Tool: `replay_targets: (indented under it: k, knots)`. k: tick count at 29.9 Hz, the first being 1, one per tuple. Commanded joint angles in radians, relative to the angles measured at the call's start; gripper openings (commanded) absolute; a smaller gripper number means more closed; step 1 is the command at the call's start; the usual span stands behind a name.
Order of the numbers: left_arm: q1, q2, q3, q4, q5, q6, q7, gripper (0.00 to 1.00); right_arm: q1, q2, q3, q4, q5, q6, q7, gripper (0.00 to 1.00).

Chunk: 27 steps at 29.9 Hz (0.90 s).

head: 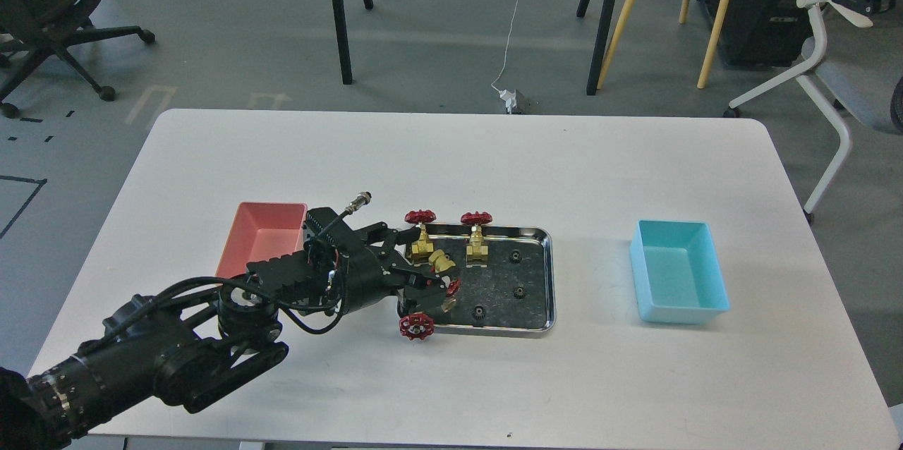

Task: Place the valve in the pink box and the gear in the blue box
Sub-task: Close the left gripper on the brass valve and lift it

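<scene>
My left gripper (423, 263) is low over the left end of the steel tray (550, 281), jaws open among the valves. Two valves stand upright at the tray's back edge, one at the left (421, 233) and one further right (477, 237). A third valve (443, 263) lies tilted by my lower finger (423, 282), its red wheel partly hidden. A fourth valve (416, 326) shows its red wheel over the tray's front left corner, its brass body hidden by my gripper. Three black gears (520, 290) lie in the tray. The pink box (261, 238) stands left, the blue box (677, 274) right.
My left arm (176, 351) lies across the table's front left and covers the pink box's near end. Chairs and stand legs are on the floor beyond the table's far edge.
</scene>
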Motion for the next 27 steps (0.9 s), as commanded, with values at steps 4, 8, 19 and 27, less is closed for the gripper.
replay_targets:
  k: [4, 8, 19, 27]
  knots:
    - [-0.001, -0.026, 0.002, 0.061, 0.002, 0.021, 0.000, 0.98, 0.000, 0.001, -0.001, -0.001, 0.000, 0.000, 0.001, 0.99]
    - [-0.003, -0.048, 0.004, 0.092, 0.012, 0.028, 0.000, 0.95, -0.002, 0.001, -0.002, -0.001, 0.000, 0.000, 0.001, 0.99]
    - [-0.007, -0.071, 0.007, 0.113, 0.029, 0.030, 0.000, 0.82, -0.006, 0.003, -0.004, -0.003, -0.001, 0.000, 0.002, 0.99]
    - [-0.007, -0.071, 0.006, 0.115, 0.029, 0.025, 0.000, 0.60, -0.005, 0.007, -0.042, -0.017, -0.001, 0.000, 0.008, 0.99]
